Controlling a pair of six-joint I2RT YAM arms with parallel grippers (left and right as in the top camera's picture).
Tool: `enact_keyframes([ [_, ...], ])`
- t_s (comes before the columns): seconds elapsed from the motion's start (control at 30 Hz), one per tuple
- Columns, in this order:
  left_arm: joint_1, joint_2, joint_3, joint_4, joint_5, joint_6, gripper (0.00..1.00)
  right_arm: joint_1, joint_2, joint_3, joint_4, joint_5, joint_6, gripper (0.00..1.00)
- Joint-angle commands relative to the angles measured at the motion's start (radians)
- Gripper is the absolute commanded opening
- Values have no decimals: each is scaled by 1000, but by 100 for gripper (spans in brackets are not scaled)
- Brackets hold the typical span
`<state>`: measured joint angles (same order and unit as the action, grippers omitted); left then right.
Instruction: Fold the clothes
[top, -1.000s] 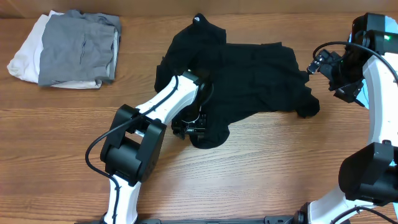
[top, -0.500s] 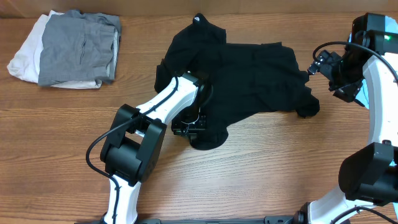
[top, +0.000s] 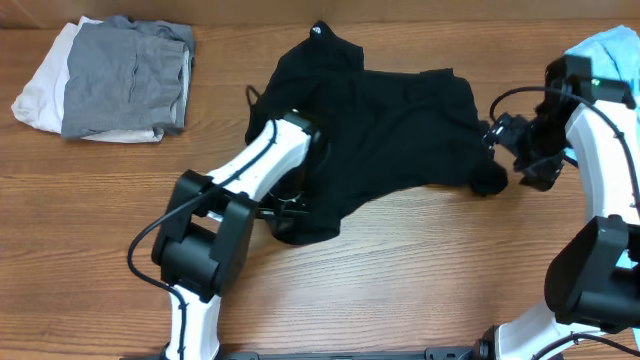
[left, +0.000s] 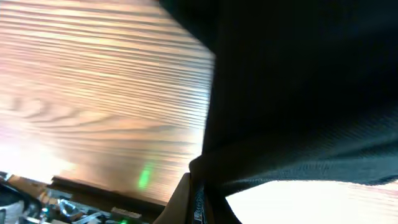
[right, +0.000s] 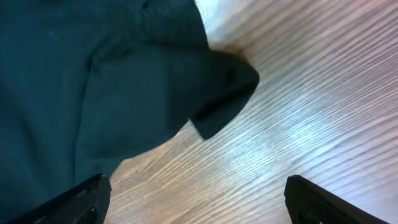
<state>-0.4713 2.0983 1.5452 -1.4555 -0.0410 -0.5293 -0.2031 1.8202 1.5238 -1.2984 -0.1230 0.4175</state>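
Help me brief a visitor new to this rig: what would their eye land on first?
The crumpled black shirt sprawled across the middle of the table, with the left hand shut on its near edge and the right hand open by its right edge. Next, the folded grey and white stack at the far left corner.

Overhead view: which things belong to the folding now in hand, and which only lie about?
In hand: black shirt.
Lying about: grey garment, folded; white garment under it; light blue cloth at the right edge.
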Motion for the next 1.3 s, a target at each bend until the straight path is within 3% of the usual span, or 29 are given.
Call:
enact_keyframes([
  [0.0, 66, -60, 17, -19, -72, -32, 4, 2, -28, -86, 39, -94, -3, 92],
  [0.37, 98, -110, 17, -5, -71, -17, 4, 69, -28, -286, 136, -181, 2, 87],
  [0.53, 98, -110, 17, -5, -71, -17, 4, 83, -28, -372, 188, -182, 5, 73],
  [0.67, 98, -109, 17, -5, -71, -16, 4, 82, -28, -389, 222, -170, 7, 51],
  [0.87, 98, -110, 17, -6, -71, -9, 4, 82, -28, -389, 274, -133, 35, 48],
  [1.07, 99, -110, 17, -6, -71, -5, 4, 82, -28, -389, 293, -94, 68, 17],
  [1.1, 99, -109, 17, -6, -71, -5, 4, 82, -28, -389, 293, -76, 90, 6],
  [1.27, 99, -122, 18, -16, -75, 19, 4, 58, -29, -326, 257, -15, 118, 4],
])
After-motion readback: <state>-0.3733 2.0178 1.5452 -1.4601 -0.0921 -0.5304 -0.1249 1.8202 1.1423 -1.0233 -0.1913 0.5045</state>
